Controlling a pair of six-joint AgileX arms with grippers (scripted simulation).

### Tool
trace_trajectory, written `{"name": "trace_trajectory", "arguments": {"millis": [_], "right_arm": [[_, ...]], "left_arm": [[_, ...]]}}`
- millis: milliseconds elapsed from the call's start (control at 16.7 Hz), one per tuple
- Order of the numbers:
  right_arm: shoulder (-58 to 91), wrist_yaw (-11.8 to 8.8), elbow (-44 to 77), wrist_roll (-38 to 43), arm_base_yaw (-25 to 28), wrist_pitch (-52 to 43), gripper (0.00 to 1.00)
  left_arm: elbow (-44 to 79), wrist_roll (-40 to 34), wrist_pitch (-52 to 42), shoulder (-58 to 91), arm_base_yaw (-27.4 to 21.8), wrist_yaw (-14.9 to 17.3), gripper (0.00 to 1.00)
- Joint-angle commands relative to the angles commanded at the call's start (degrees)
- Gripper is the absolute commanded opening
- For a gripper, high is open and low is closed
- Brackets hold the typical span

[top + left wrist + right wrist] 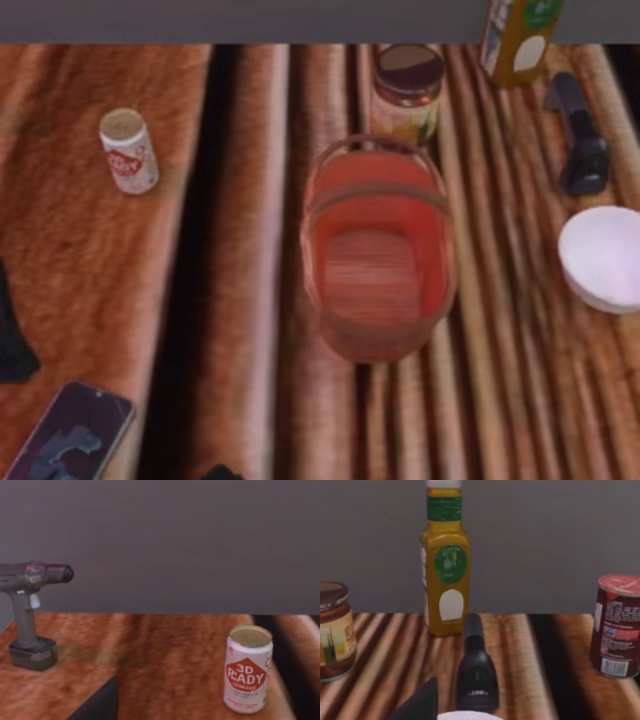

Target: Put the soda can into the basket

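The soda can (128, 150) stands upright on the table's far left, white with red print and a pale top. In the left wrist view the soda can (247, 669) stands ahead of my left gripper (97, 705), well apart from it; only a dark corner of that gripper shows. The red-orange woven basket (378, 250) sits at the table's middle with its hoop handle up and nothing inside. Of my right gripper (417, 702), only a dark corner shows in the right wrist view, near the table's right side and far from the can.
A glass jar (407, 92) stands just behind the basket. Back right are a yellow-green bottle (520, 35) and a black scanner (580, 140), with a white bowl (605, 258) at the right edge. A phone (70, 435) lies front left. A drill (30, 615) and a dark red canister (619, 625) also stand nearby.
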Motion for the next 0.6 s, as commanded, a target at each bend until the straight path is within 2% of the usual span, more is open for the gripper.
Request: {"name": "trace_trajectory", "arguments": {"millis": [300, 600], "right_arm": [[0.0, 0.0, 0.0, 0.0, 0.0, 0.0, 1.00], [0.0, 0.0, 0.0, 0.0, 0.0, 0.0, 1.00]], "left_arm": [[3.1, 0.6, -1.2, 2.3, -0.2, 0.2, 1.00], [18.0, 4.0, -8.3, 15.7, -0.9, 0.9, 1.00]]}}
